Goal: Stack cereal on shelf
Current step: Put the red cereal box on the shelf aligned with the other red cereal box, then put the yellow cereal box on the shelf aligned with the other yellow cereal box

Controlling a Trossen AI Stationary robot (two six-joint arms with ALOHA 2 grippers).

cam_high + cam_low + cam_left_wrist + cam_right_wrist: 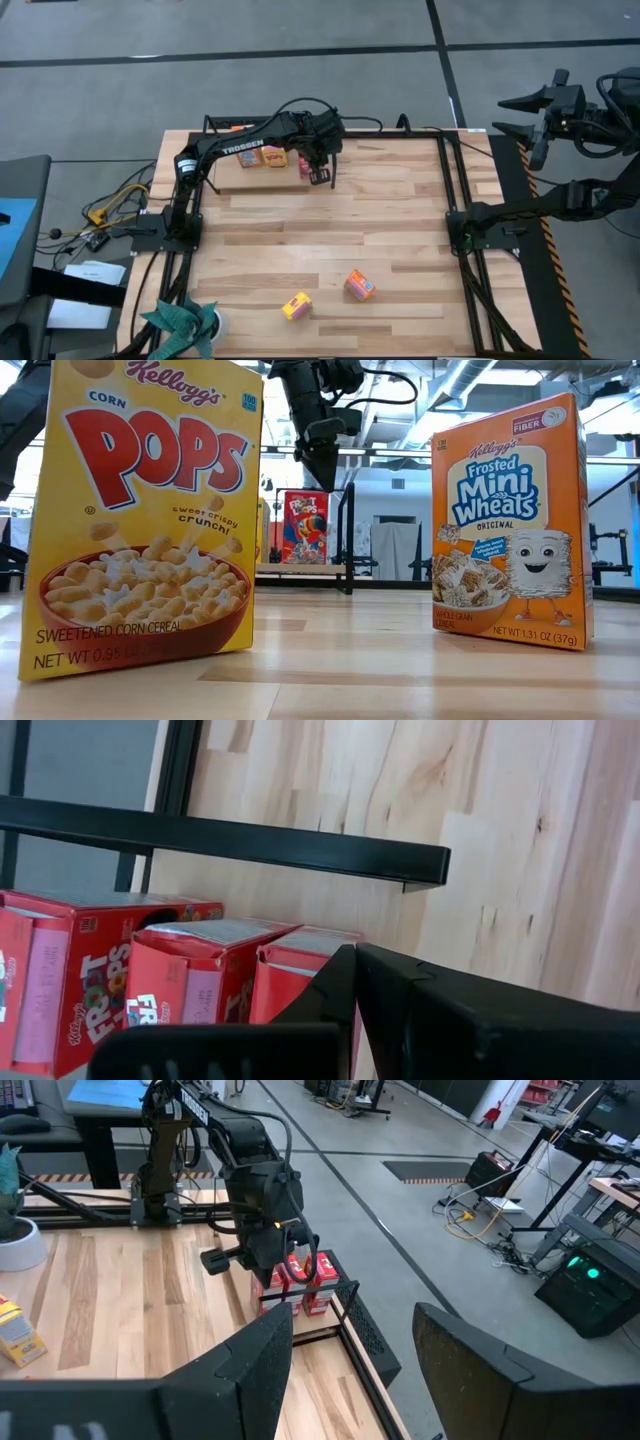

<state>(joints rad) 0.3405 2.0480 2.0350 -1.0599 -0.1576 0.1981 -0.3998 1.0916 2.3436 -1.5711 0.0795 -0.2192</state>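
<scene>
On the shelf (pixel 262 178), a black-framed rack with a light board at the table's far left, several cereal boxes stand in a row: orange and yellow ones (pixel 262 157) and red Froot Loops boxes (pixel 190 982). My left gripper (pixel 320 175) hangs shut a little above the row's right end (pixel 322 465), with nothing between its fingers (pixel 400 982). A yellow Corn Pops box (pixel 140 510) and an orange Mini-Wheats box (pixel 510 525) stand upright on the table near its front edge. My right gripper (pixel 350 1370) waits open, raised beyond the table's right edge (pixel 508 114).
A teal plant in a white pot (pixel 190 322) sits at the near left corner. Black frame rails (pixel 455 200) run along the table's right side, and cables trail off its left side. Bare wood lies between the shelf and the two front boxes.
</scene>
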